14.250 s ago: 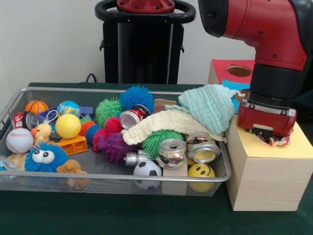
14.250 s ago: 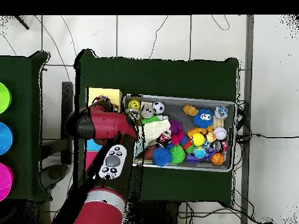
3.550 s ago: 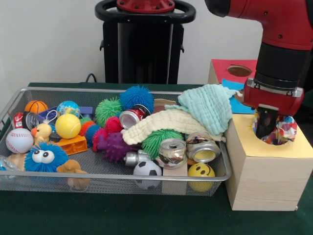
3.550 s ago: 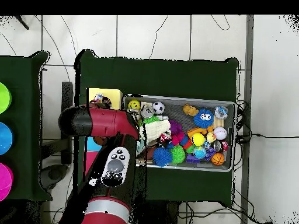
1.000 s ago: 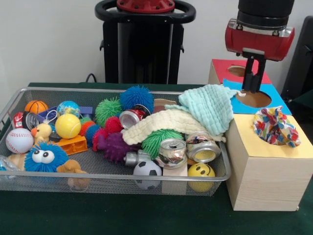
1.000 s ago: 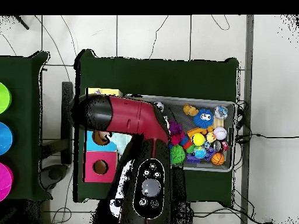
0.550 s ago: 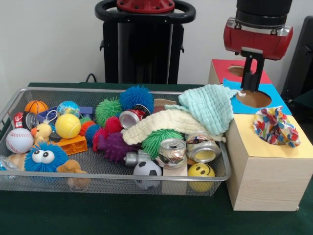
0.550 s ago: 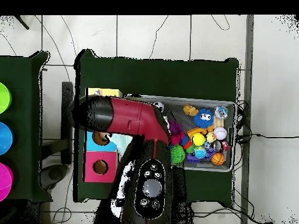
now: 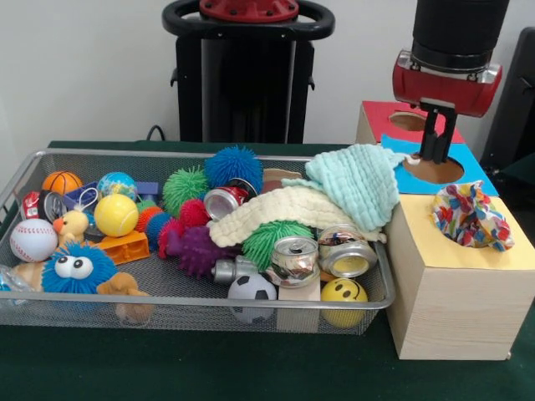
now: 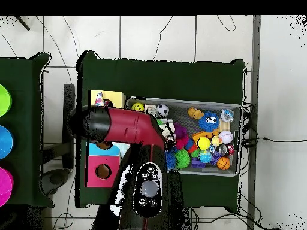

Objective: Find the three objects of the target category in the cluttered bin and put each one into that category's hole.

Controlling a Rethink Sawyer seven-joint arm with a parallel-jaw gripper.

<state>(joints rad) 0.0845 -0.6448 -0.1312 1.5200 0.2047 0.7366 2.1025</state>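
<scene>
- Nearest the front camera, on the green table [image 9: 167, 368], stands the pale wood box with a yellow face [image 9: 460, 284]; a dotted white cloth [image 9: 470, 215] sits bunched in its hole, much of it heaped above the rim rather than dropped through.
- Just beside the box, at its 9 o'clock, the bin [image 9: 251, 302] of wire mesh holds the clutter: a smiley ball [image 9: 343, 292], a toy soccer ball [image 9: 252, 290], two crushed cans [image 9: 322, 253], a blue googly-eyed fuzzy toy [image 9: 78, 267], and a baseball [image 9: 33, 240].
- Further in, a cream knit cloth [image 9: 280, 213] and a mint-green knit cloth [image 9: 355, 185] drape over spiky balls; no other dotted cloth shows, so I judge any remaining ones lie buried beneath these.
- Farthest, at the yellow box's 12 o'clock, the gripper [image 9: 436, 138] hangs above the blue-faced box [image 9: 443, 171], carrying nothing; whether its fingers are parted I cannot tell.
- One delivery looks half done; the next move calls for travelling back to the yellow box, to the dotted cloth bunched in its hole.
</scene>
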